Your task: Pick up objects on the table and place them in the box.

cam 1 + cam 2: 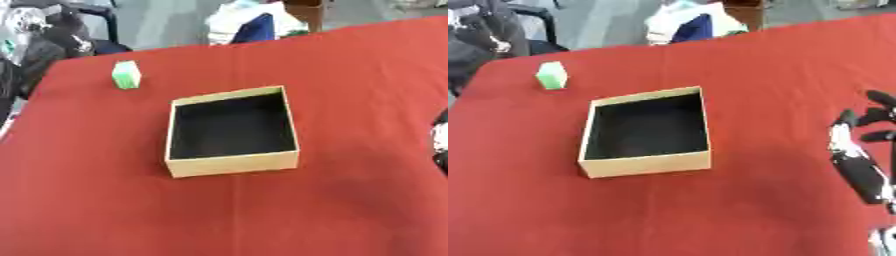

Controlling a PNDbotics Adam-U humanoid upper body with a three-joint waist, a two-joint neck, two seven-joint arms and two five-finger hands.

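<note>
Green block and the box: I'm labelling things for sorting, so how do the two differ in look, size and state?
The green block is small, solid and bright green with a pale top; the box is much bigger, tan outside and dark inside. The green block is closed on all visible sides, while the box is open-topped with nothing visible inside. The block stands toward the table's far left; the box sits mid-table. Both rest on the red cloth.

A: Any readable text, labels or numbers?

B: None. Box [233,165] walls plain tan, no print. Green block [126,75], upper left of the frame, shows no legible marking. Red cloth [105,200] is unmarked.
</note>
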